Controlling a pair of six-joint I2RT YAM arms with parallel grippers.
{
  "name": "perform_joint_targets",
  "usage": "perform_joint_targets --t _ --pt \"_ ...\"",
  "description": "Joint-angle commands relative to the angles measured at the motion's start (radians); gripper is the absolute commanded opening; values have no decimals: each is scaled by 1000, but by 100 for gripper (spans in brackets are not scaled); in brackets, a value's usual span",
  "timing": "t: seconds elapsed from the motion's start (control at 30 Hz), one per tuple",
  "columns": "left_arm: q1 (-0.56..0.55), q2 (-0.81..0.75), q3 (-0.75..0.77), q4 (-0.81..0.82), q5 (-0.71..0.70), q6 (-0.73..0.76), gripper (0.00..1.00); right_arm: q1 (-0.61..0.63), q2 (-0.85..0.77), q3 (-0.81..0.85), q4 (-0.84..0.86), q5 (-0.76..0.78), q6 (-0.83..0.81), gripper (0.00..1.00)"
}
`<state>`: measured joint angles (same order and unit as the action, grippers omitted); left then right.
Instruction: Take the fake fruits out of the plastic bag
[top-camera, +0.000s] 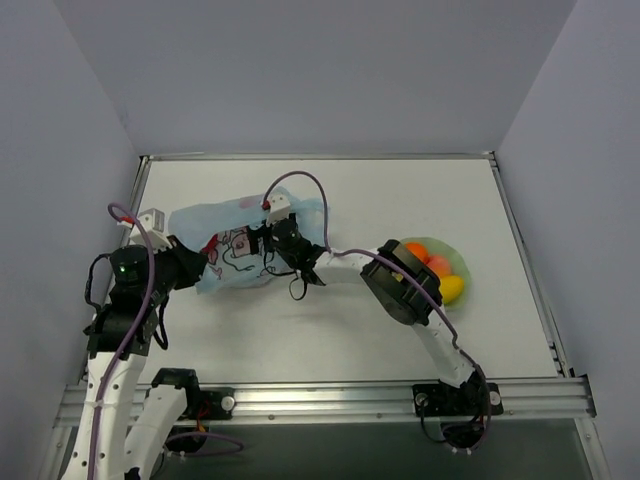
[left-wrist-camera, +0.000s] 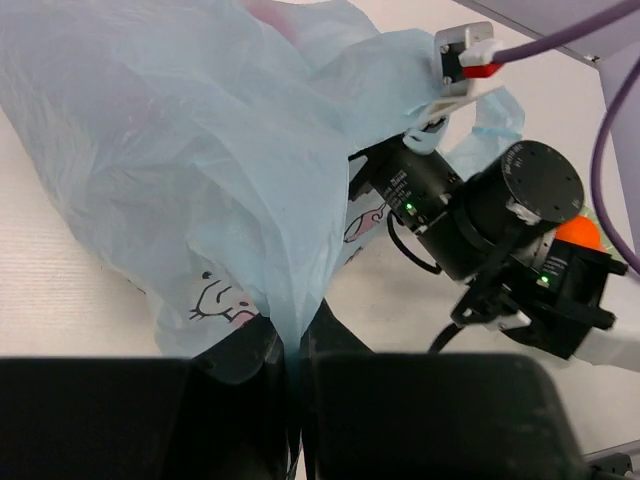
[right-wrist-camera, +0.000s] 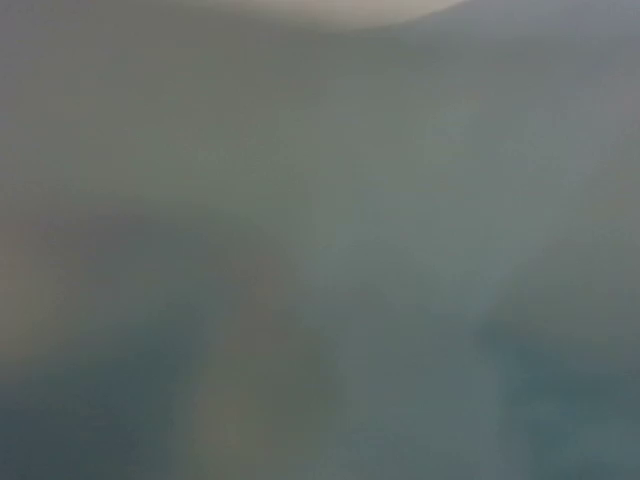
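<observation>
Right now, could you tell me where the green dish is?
Top view: the green dish sits right of centre on the table, beside the right arm, holding fruits.

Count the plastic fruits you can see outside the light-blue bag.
3, all in the pale green dish at right: an orange ball farthest, a reddish round fruit in the middle, a yellow lemon-shaped fruit nearest. Others may hide inside the light-blue plastic bag.

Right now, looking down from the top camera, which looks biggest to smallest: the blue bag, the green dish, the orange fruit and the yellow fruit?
1. plastic bag
2. green dish, partly hidden
3. orange fruit and yellow fruit: they look alike and both are partly hidden, so no ranking.
</observation>
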<state>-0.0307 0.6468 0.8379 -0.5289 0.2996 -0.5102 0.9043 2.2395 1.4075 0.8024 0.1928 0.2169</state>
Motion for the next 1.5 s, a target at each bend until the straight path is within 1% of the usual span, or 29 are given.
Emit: perform_joint_targets --t 0.0,0.03,0.1,0.2,0.27,0.3,0.33,0.4,0.43,0.47,0.5,0.57,0.6,0.63,0.73,0.87,0.9,0.97,1.0,1.03,1.1,1.13,1.17,1.2,1.23,1.33,1.37,1.4,1.47 --pt "-5 4 30 56 13 -30 2 -1 49 103 11 -13 -17 83" --pt "-6 5 11 75 25 -36 2 -2 83 152 -8 -13 -17 90" --pt "-9 11 -2 86 33 -50 2 -13 117 205 -23 -9 -4 95" --pt "-18 20 -14 90 39 -63 2 -30 179 298 -37 -23 24 99" --pt "-24 33 -19 89 32 -70 2 -33 222 353 -48 -44 53 98" --pt "-25 37 -19 86 26 -73 2 -28 227 352 -48 -59 58 95" --pt "-25 46 -20 81 18 -76 2 -19 214 334 -11 -58 58 87" --pt "-26 53 -36 84 -13 -96 2 11 175 198 62 -26 55 79" --pt "-28 57 -42 96 -23 -103 2 22 123 139 137 -13 55 66" --pt "-28 59 -48 104 -33 -122 2 33 94 80 170 -3 53 58" --pt "-28 60 -65 121 -52 -134 2 54 33 -38 231 23 53 44" --pt "-28 59 -83 139 -60 -174 2 77 -30 -158 286 54 49 33" --pt "-29 56 -91 148 -48 -189 2 88 -64 -270 306 80 47 28" --pt "-35 42 -105 162 -40 -203 2 105 -134 -321 342 118 52 21" --pt "-52 -22 -88 115 -51 -218 2 120 -272 -494 391 134 101 15" --pt "-109 -156 -25 -40 -134 -205 2 182 -458 -636 383 218 102 14" --pt "-110 -177 -20 -84 -140 -203 2 188 -527 -659 377 230 105 15" --pt "-112 -219 -34 -118 -140 -208 2 188 -582 -686 318 253 125 19" --pt "-112 -225 -45 -134 -134 -212 2 189 -630 -686 293 252 122 27" --pt "-110 -228 -62 -132 -122 -215 2 188 -647 -680 240 244 108 31" --pt "-112 -223 -108 -129 -116 -218 2 185 -681 -607 140 196 87 42" --pt "-112 -216 -117 -128 -120 -217 2 186 -682 -570 23 191 66 51" --pt "-112 -213 -123 -123 -131 -214 2 186 -682 -512 -26 188 61 57" --pt "-112 -208 -126 -115 -142 -211 2 188 -681 -496 -51 182 53 66" --pt "-112 -210 -126 -109 -154 -209 2 186 -679 -489 -61 181 47 71" --pt "-112 -196 -134 -76 -186 -200 2 182 -641 -470 -19 147 53 71" --pt "-112 -187 -140 -65 -186 -202 2 182 -621 -458 -17 129 56 68" --pt "-112 -177 -157 -33 -176 -208 2 183 -576 -431 -12 113 56 61" --pt "-112 -148 -169 13 -149 -232 2 186 -529 -413 7 86 62 53"
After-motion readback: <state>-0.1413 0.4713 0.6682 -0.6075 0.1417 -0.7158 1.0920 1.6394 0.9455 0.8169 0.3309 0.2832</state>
